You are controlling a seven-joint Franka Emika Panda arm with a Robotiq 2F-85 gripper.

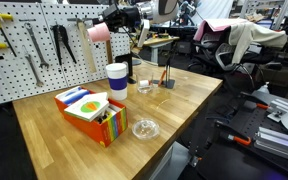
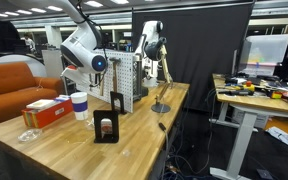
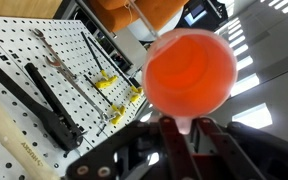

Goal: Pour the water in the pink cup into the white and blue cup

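Wrist view, starting at the gripper (image 3: 184, 130): closed down tight, pinching a narrow pink part at the edge of the pink cup (image 3: 189, 68). Looks straight into the cup's round mouth, glowing orange-pink against the light; cannot tell whether any water is inside. Past the cup, takes in a white pegboard (image 3: 44, 60) hung with a black-handled tool (image 3: 34, 100), a long thin tool (image 3: 69, 70) and yellow hooks (image 3: 109, 85).

Seen in an exterior view, holds the pink cup (image 1: 99, 32) up in the air at the end of the white arm (image 1: 126, 17), in front of the pegboard and well above the wooden table (image 1: 184, 100). Lower down, finds the white and blue cup (image 1: 116, 78) standing upright on the table, apart from the pink cup and not touched by it. Just beside it, a colourful box (image 1: 89, 112); near it, two clear glass dishes (image 1: 144, 128), one toward the front edge and one farther back. Beyond those, a small stand with a rod (image 1: 167, 80).
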